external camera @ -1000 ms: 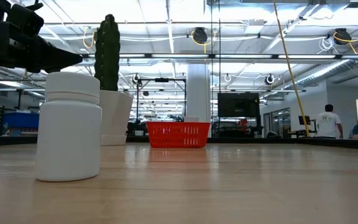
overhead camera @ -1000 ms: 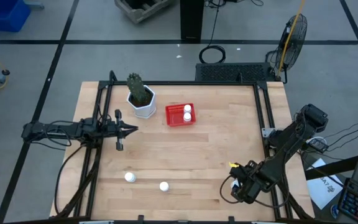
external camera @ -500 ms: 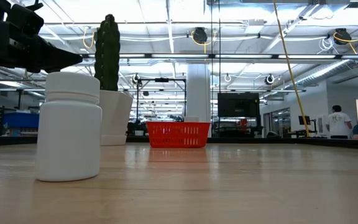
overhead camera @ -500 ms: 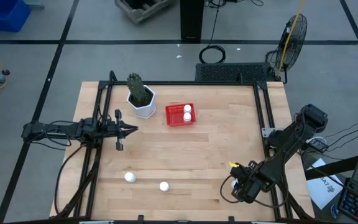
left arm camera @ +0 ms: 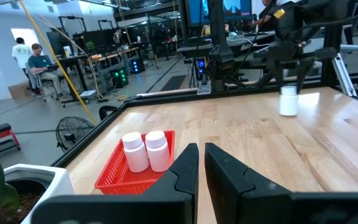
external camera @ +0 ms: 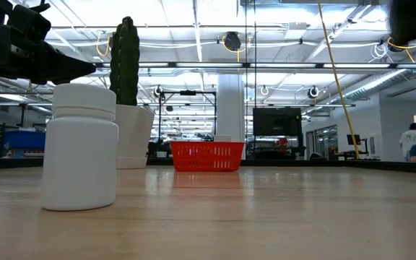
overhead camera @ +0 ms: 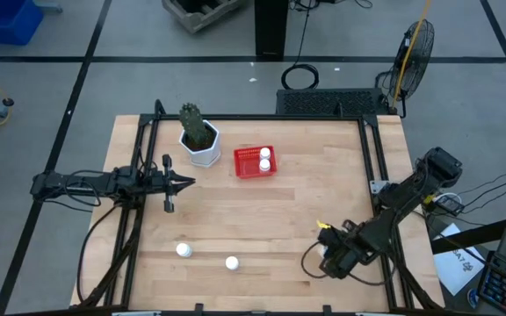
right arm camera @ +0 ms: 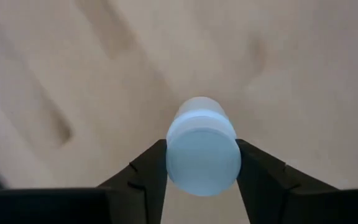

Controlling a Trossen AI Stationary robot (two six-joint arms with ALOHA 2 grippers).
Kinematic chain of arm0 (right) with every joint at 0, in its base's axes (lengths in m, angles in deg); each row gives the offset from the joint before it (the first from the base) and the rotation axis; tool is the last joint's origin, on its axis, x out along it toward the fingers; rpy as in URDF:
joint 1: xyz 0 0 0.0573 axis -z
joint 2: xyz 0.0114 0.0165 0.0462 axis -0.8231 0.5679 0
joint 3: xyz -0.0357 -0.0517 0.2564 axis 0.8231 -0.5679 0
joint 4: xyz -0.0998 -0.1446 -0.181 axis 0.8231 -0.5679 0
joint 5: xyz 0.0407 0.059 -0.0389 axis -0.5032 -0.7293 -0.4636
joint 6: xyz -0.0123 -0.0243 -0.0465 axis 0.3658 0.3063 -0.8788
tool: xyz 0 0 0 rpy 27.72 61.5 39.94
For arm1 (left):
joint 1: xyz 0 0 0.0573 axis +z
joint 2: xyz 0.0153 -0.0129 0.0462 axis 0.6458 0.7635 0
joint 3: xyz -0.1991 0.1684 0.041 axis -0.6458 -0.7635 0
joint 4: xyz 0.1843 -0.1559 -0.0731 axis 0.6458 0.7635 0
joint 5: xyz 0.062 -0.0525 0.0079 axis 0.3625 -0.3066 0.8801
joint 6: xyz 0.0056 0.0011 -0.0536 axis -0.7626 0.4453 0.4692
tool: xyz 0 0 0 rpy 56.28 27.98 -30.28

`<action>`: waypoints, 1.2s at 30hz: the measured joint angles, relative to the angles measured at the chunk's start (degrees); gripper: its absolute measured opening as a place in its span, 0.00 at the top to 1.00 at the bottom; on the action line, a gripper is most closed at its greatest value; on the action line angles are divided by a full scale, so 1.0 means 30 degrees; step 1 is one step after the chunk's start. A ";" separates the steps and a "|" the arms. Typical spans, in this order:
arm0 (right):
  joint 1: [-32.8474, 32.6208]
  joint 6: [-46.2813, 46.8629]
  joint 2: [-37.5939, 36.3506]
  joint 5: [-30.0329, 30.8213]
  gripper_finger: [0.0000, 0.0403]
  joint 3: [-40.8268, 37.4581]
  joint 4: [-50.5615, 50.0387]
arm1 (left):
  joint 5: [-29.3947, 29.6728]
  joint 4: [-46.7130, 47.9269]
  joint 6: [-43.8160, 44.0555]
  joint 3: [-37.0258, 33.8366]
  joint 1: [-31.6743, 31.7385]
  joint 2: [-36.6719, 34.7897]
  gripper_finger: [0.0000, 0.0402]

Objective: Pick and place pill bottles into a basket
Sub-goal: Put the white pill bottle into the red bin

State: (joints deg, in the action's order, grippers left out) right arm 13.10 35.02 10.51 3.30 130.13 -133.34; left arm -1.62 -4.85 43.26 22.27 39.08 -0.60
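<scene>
Right hand [overhead camera: 328, 257], at the lower right of the high view, gripped a pill bottle [right arm camera: 202, 148] between its fingers [right arm camera: 145, 171]. Left hand [overhead camera: 181, 183] idled nearly shut at mid-left. Basket [overhead camera: 254, 162] sat upper centre holding two bottles. Gripped only at its sides, the bottle might have slipped during a quick swing.

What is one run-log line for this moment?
right tool: shut on pill bottle | left tool: idle | basket: two bottles
</scene>
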 joint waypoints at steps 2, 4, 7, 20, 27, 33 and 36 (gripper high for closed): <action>0.0855 -0.1754 -0.0071 0.0762 0.63 0.0104 -0.0004 | 0.0000 0.0000 0.0000 0.0005 -0.0001 0.0000 0.91; 0.1785 -0.3690 -0.0183 0.1354 0.63 0.0290 0.0178 | 0.0000 0.0000 0.0000 0.0000 0.0000 0.0005 0.91; 0.3432 -0.7030 -0.0403 0.2457 0.63 0.0730 0.1413 | 0.0000 0.0000 0.0000 0.0000 0.0000 0.0000 0.91; 1.2246 -2.0581 -0.0051 0.1334 0.63 0.5934 0.5498 | 0.0000 0.0000 0.0000 0.0000 0.0000 0.0000 0.91; 1.6081 -2.3314 0.2505 -0.1918 0.63 0.9162 0.4611 | 0.0000 0.0007 -0.0004 0.0000 0.0000 0.0007 0.91; 1.7657 -2.5358 0.5909 -0.2629 0.63 1.3362 0.2073 | 0.0000 0.0007 0.0000 0.0000 -0.0003 0.0006 0.91; 1.8190 -2.6316 0.7557 -0.2643 0.63 1.5763 0.0236 | 0.0000 0.0000 0.0000 0.0000 -0.0007 0.0007 0.91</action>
State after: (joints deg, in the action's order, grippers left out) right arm 67.67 -43.93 33.18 -4.63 177.42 -132.63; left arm -1.62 -4.85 43.26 22.27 39.06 -0.58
